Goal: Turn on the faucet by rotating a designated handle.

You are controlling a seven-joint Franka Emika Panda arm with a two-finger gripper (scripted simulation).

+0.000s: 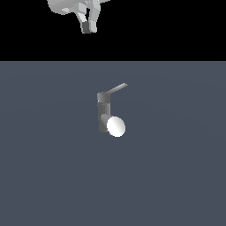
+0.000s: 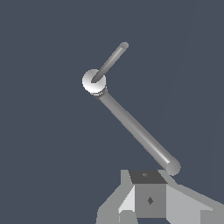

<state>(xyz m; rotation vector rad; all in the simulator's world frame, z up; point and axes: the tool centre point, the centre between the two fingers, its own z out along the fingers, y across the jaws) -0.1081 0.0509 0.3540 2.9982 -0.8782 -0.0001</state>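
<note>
Jaws [image 1: 89, 27] look closed above the faucet [image 1: 104, 114]; both views show the handle [image 2: 110, 62] full-length.

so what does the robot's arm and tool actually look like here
Only the arm's end shows in the exterior view: blocky, light grey, rendered in flat shades. The tool has two short tapering grey fingers with darker tips. In the wrist view its parts are angular grey slabs around a darker square block bearing a small diamond mark. No cables or lettering are visible.
</note>
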